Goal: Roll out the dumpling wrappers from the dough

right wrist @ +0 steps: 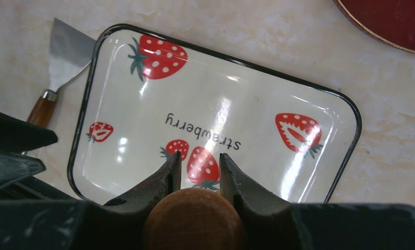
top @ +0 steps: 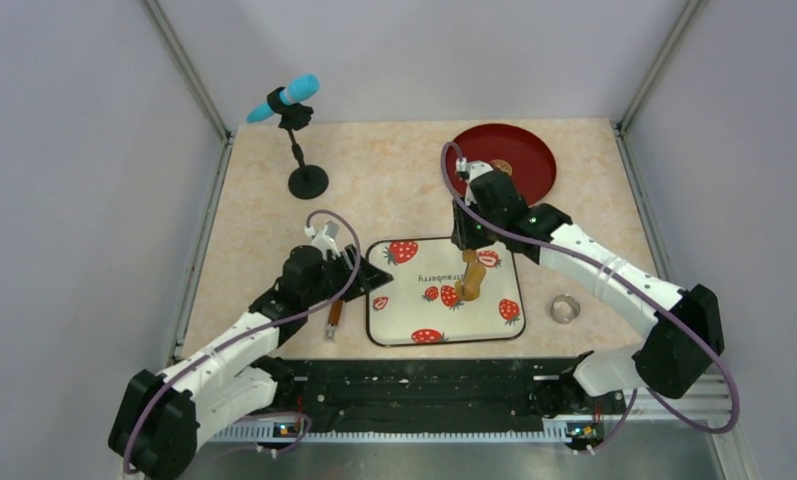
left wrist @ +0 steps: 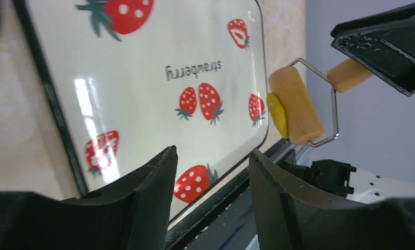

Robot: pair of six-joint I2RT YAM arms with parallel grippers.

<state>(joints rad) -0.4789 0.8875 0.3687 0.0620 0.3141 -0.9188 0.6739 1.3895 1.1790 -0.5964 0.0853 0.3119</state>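
The strawberry-print tray (top: 414, 318) lies in the middle of the table. My right gripper (right wrist: 199, 156) is shut on the round wooden handle of the roller (right wrist: 193, 219) and holds it over the tray. In the left wrist view the roller drum (left wrist: 296, 104) sits at the tray's far edge, with the yellow dough (left wrist: 277, 114) pressed against its side. A dumpling wrapper lies on the red plate. My left gripper (left wrist: 213, 153) is open at the tray's left edge with nothing between its fingers.
A scraper (top: 334, 318) with a wooden handle lies on the table left of the tray, its blade (right wrist: 67, 52) near the tray corner. A metal ring (top: 565, 308) lies to the tray's right. A red plate (top: 519, 150) and a microphone stand (top: 304, 175) stand at the back.
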